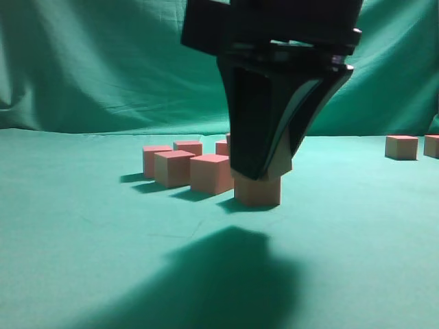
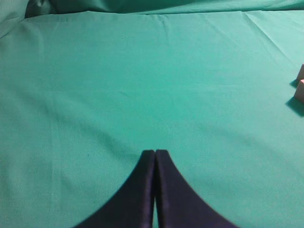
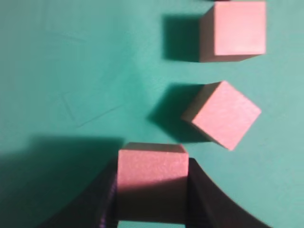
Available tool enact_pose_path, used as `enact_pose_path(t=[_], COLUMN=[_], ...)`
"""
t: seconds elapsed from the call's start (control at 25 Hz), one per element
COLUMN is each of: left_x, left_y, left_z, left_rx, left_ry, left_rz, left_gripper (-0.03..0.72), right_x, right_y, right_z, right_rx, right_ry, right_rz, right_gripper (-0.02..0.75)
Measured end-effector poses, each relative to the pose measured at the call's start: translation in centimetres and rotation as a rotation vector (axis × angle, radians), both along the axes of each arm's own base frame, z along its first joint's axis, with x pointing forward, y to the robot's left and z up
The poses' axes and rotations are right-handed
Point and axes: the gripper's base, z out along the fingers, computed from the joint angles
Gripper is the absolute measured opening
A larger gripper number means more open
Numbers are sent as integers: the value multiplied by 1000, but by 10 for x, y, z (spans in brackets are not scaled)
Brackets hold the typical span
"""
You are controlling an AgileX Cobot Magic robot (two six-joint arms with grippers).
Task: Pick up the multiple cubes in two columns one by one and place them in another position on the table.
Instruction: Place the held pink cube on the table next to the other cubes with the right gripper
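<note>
Between the right gripper's (image 3: pixel 151 190) fingers sits 1 cube (image 3: pixel 151 178), pinched squarely; 2 more cubes lie ahead, 1 turned diagonally (image 3: pixel 223 115). Left gripper (image 2: pixel 155 153) fingertips pressed together over the table (image 2: pixel 118 71).

The exterior view sits low at table (image 1: pixel 82 226) height, facing the right gripper (image 1: pixel 259 175) close up. The right wrist view looks straight down past its fingers onto the same cubes (image 3: pixel 151 179). The left wrist view slants forward over cloth, with cubes at its right edge.
</note>
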Motion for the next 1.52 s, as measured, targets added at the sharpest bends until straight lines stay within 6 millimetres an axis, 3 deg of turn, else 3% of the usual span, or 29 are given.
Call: enact_pose_path(t=[0.2, 0.76, 1.28, 1.52], left_x=[0, 0, 0, 0], left_y=[0, 0, 0, 0], left_z=[0, 0, 0, 0], left_rx=[0, 0, 0, 0], left_ry=[0, 0, 0, 0], left_rz=[0, 0, 0, 0], left_gripper=[0, 0, 0, 0], right_x=[7, 11, 12, 11], right_y=[-3, 3, 4, 4], right_z=[0, -26, -27, -27], right_rx=[15, -26, -11, -5], right_ry=[-11, 27, 27, 42], right_rz=[-31, -43, -62, -101], right_gripper=[265, 265, 265, 557])
